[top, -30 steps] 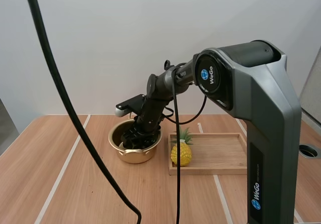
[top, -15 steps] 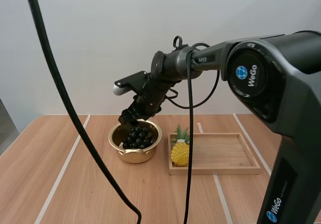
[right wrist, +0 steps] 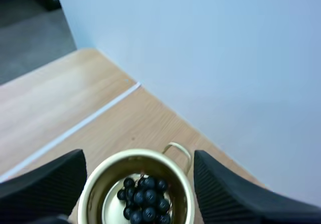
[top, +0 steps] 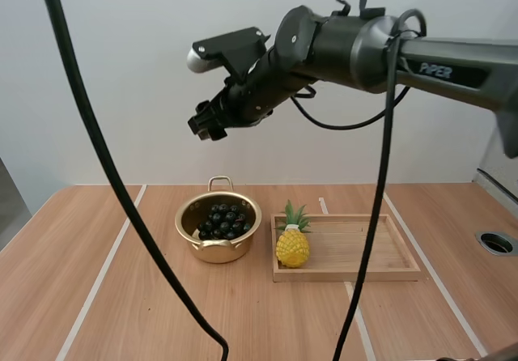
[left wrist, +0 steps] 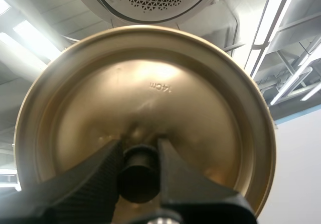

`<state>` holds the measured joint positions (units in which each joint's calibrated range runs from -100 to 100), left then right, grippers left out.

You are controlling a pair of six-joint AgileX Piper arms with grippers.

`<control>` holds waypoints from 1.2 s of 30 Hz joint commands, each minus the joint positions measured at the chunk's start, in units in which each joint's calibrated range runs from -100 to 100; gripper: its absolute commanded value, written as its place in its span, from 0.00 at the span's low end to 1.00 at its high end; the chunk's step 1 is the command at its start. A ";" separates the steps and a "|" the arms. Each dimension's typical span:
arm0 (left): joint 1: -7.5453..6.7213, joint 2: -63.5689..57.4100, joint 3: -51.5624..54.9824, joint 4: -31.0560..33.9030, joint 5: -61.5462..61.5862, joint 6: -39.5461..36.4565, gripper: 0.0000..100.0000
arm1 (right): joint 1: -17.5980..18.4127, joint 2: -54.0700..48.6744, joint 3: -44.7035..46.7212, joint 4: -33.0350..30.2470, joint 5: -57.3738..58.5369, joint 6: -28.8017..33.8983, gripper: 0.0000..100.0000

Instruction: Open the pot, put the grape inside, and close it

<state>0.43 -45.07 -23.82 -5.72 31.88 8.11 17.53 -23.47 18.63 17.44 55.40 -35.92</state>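
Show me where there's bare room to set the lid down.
Bare wood lies left of the pot on the table, and along the near edge in front of pot and wooden tray. The tray's floor right of the pineapple is free. Tight: the gap between pot and pineapple.

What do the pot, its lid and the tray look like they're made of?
Pot: gold-toned metal, polished, judging by its sheen. Lid: the same shiny gold metal, stamped marking; its black knob looks like plastic. Tray: light wood, matte, with visible grain.
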 commanded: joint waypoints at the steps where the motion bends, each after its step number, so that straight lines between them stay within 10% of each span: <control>1: 0.06 -0.04 -0.22 0.26 -0.03 -0.55 0.00 | 0.07 -5.84 0.24 -3.66 -4.03 3.97 1.00; 25: 0.06 -0.04 -0.22 0.26 -0.03 -0.55 0.00 | -2.49 -23.48 -16.22 -17.44 44.60 8.18 1.00; 28: 0.06 -0.04 -0.22 0.26 -0.03 -0.55 0.00 | -2.49 -24.09 -16.22 -17.44 44.60 7.51 0.75; 32: 0.06 -0.04 -0.22 0.26 -0.03 -0.55 0.00 | -2.49 -26.47 -16.22 -18.14 44.60 6.81 0.00; 36: 0.06 -0.04 -0.22 0.26 -0.03 -0.55 0.00 | -2.49 -29.12 -16.22 -18.98 44.60 6.05 0.00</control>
<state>0.43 -45.07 -23.82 -5.70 31.88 8.11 15.27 -50.54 2.80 -0.42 99.95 -29.09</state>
